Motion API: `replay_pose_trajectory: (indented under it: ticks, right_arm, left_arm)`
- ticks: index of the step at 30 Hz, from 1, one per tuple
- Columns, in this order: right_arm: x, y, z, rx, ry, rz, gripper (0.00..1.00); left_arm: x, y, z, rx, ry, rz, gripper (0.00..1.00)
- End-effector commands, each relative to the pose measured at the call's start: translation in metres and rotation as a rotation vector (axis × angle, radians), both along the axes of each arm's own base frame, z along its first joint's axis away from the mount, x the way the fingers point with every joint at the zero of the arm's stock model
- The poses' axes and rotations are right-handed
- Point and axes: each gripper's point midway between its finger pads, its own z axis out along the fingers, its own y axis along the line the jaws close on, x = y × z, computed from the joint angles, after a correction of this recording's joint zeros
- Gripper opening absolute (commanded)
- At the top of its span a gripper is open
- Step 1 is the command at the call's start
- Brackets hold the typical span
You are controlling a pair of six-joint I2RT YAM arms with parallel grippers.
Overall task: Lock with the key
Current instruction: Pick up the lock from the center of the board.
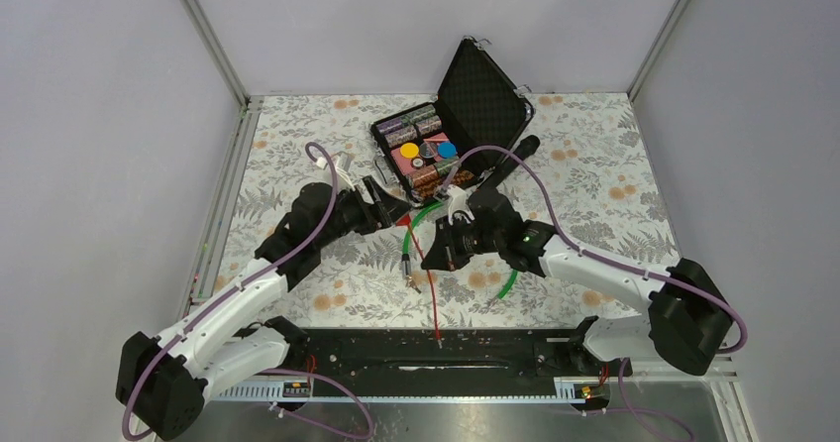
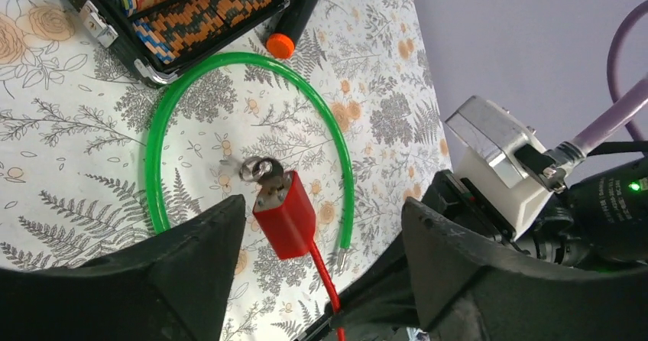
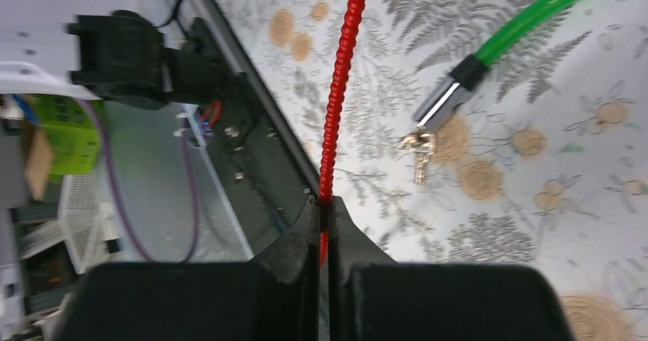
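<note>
Pinching red cable (image 3: 340,89), right pincer (image 3: 325,211); left pincer (image 2: 322,207) wide above red lock (image 2: 284,215), open cloth (image 2: 76,165) around

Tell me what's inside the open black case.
Rows of striped poker chips fill the case, with yellow, dark and blue discs in its pink middle. Whatever lies beneath them is covered.

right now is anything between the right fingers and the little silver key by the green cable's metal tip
Nothing lies between them: the key sits beside the tip of the green cable, clear of the red cable. But the right fingers are shut on that red cable and must let go first.
</note>
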Motion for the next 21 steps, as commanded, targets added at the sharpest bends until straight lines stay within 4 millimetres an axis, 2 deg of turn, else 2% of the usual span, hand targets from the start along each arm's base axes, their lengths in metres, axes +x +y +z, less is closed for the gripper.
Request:
replay_pose_trajectory:
  ticks: [1,6,10,17,21]
  right_arm:
    - [-0.016,0.01,0.054,0.164,0.127,-0.011,0.0]
    - [-0.016,0.008,0.068,0.22,0.219,-0.118,0.0]
    - [-0.007,0.01,0.078,0.31,0.303,-0.229,0.0]
    - [0.03,0.013,0.096,0.505,0.42,-0.441,0.0]
    - [0.048,0.01,0.108,0.612,0.471,-0.543,0.0]
  left_arm:
    - [0.011,0.005,0.022,0.037,-0.07,0.028,0.77]
    - [0.016,0.017,0.027,0.094,-0.102,0.076,0.91]
    - [0.013,0.028,0.035,0.102,-0.14,0.112,0.97]
    - [-0.011,0.021,0.055,-0.019,-0.2,0.037,0.98]
    - [-0.033,0.009,0.06,-0.091,-0.173,-0.072,0.98]
